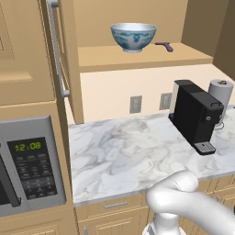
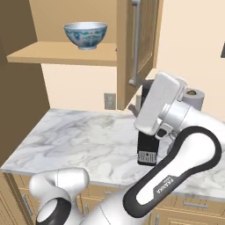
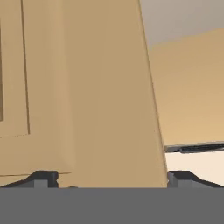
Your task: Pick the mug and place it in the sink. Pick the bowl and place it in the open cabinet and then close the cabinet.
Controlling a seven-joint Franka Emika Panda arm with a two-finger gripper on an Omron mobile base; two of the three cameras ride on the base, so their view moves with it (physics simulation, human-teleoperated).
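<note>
The bowl [image 1: 133,36] stands upright on the shelf of the open cabinet [image 2: 57,52], above the marble bench [image 1: 128,151]. The claw [image 3: 113,177] is wide open, empty, its tips on both sides of the edge of the cabinet door [image 2: 132,48].

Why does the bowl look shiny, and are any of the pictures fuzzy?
Left base view: the bowl on the cabinet shelf carries soft highlights and looks sharp. Right base view: a shadow darkens the shelf's underside, and the marble counter is evenly lit. Hand view: the cabinet door sits so close that it looks flat and slightly soft.
</note>
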